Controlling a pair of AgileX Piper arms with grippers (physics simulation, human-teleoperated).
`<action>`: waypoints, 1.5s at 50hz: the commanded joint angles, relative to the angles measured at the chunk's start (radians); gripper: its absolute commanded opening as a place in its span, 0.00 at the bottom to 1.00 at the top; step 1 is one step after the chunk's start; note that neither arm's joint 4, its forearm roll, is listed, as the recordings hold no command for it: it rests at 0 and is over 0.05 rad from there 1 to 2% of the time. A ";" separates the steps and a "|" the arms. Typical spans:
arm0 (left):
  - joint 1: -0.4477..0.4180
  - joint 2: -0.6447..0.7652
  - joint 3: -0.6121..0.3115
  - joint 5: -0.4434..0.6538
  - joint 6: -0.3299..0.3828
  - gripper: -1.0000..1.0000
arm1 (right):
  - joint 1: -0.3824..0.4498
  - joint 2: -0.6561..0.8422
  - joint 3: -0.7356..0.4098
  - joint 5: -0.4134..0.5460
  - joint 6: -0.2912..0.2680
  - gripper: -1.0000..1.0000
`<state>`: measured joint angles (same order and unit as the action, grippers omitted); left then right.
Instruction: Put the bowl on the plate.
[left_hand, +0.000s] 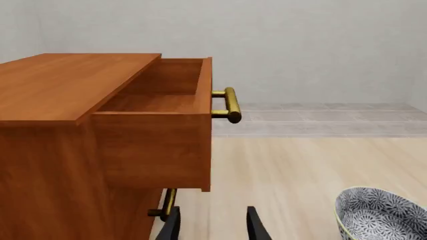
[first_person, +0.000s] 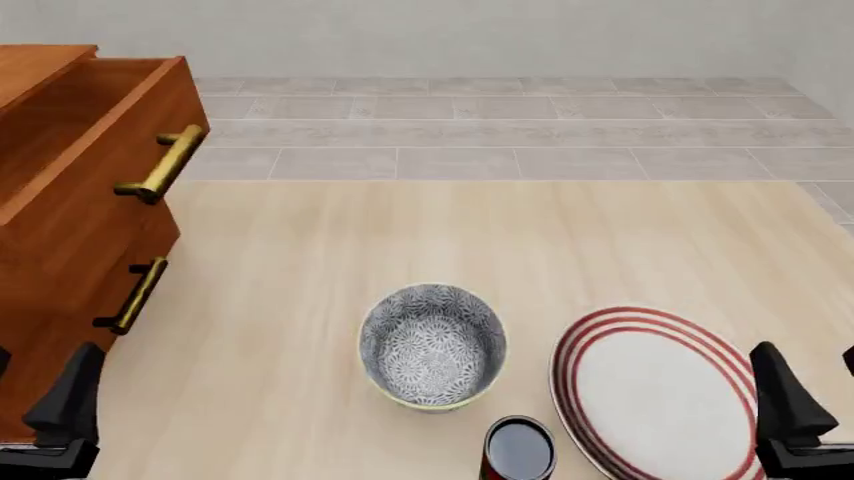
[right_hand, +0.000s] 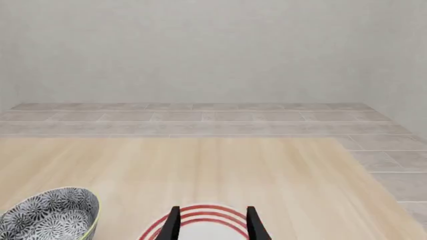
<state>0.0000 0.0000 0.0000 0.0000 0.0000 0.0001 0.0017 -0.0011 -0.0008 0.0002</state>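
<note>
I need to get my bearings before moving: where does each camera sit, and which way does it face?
Front: above and behind the arms, looking down at the bowl, plate, can and cabinet; both claws show at the lower corners.
Left wrist: behind the left claw, facing the cabinet's open drawer.
Right wrist: behind the right claw, above the plate, facing the far wall.
All three share the bowl.
</note>
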 joint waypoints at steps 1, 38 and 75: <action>0.000 0.000 0.000 0.000 0.000 1.00 | 0.001 0.006 -0.003 -0.006 -0.001 1.00; 0.000 0.000 0.000 0.000 0.000 1.00 | 0.278 0.722 -0.471 -0.127 -0.019 1.00; 0.000 0.000 0.000 0.000 0.000 1.00 | 0.578 1.254 -0.778 0.057 -0.085 1.00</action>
<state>0.0000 0.0000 0.0000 0.0000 0.0000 0.4966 1.1355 -0.6941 -0.0055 -0.0737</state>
